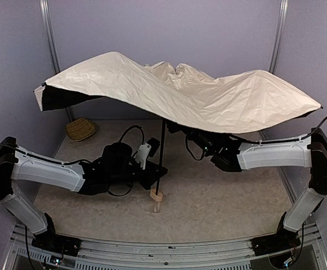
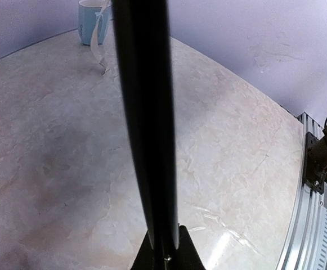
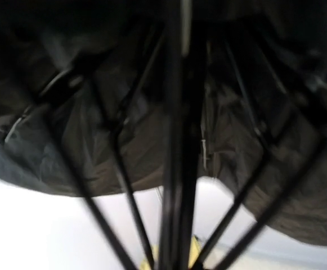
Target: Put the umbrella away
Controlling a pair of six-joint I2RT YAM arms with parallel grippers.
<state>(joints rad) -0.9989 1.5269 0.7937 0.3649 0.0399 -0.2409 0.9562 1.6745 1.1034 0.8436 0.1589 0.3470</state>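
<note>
**Desk:** How much room is showing around the left pincer [image 1: 158,179]?

**Photographer:** Bare table [image 1: 225,197] is lying open to its right and back toward the near rail [image 1: 169,247]; a straw basket [image 1: 81,129] is sitting well off to its left, by the wall.

**Desk:** And the umbrella [image 1: 180,93]?

**Photographer:** It is standing open above both pincers; the cream canopy is crinkling and sagging, its rims nearly meeting both side walls; the left pincer is clamping shut on the black shaft [image 1: 162,147], the tan handle [image 1: 157,197] hanging just below it; the right pincer [image 1: 174,128] is sitting under the canopy near the shaft's top; I cannot tell how its jaws are standing.
</note>
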